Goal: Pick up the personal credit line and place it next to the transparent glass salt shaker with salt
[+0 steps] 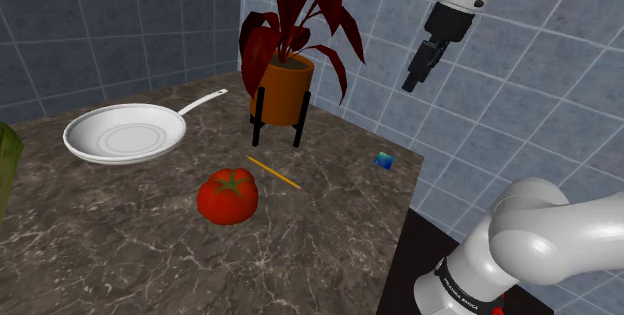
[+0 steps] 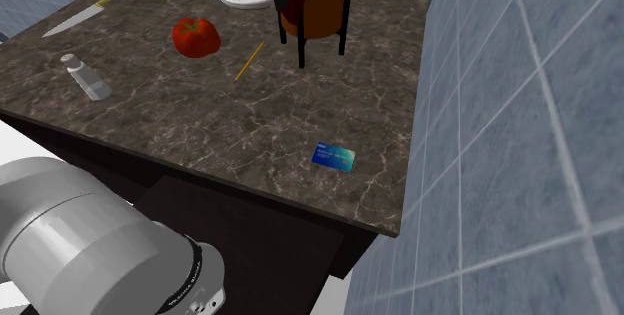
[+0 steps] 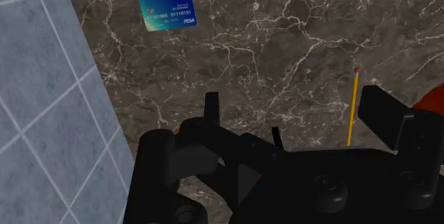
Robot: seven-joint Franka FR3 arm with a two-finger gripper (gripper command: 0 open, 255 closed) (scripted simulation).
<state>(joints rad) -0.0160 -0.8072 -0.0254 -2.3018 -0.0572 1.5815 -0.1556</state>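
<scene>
The blue credit card (image 2: 333, 156) is pictured lying flat on the marble counter (image 2: 230, 128), near the edge by the tiled wall. The gripper (image 1: 418, 73) is held high above it, fingers spread wide and nothing grasped. The salt shaker (image 2: 85, 76) is seen well apart across the counter. Both pickup and placement are judged not yet done.

We see the credit card (image 2: 333, 156), blue-green with white print, lying flat on the table (image 2: 230, 123) near its corner. The salt shaker (image 2: 88, 78), clear with a grey cap, rests on the table well apart from the card.
</scene>
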